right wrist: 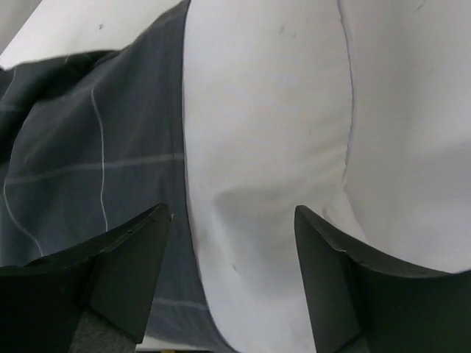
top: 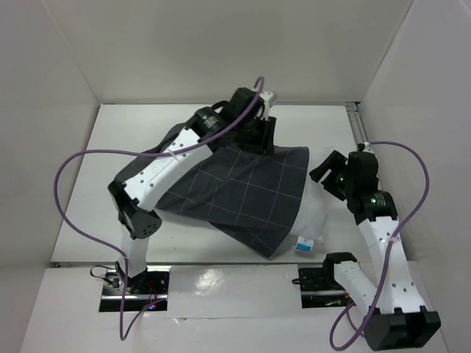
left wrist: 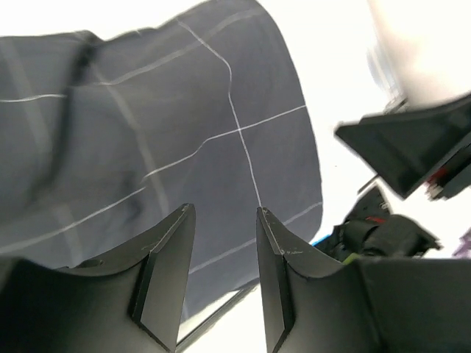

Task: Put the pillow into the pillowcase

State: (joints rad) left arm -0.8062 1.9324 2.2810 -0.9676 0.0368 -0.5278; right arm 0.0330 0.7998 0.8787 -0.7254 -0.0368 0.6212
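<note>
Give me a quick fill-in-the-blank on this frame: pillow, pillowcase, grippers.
1. Only the end of the pillow on the robot's ___ side shows outside the pillowcase.
2. The pillow's tag is white and ___.
3. The right gripper, above the bare pillow, is ___.
4. The left gripper, open, holds ___.
Missing words: right; blue; open; nothing.

White table (top: pixel 110 140); grey checked pillowcase (top: pixel 243 187) lies in middle, white pillow (top: pixel 315 213) pokes out on right, blue tag (top: pixel 305 245) at near edge

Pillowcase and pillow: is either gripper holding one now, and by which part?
Nothing is held. The left gripper is open, the pillowcase beyond its jaws; the right gripper is open, facing the pillow.
</note>
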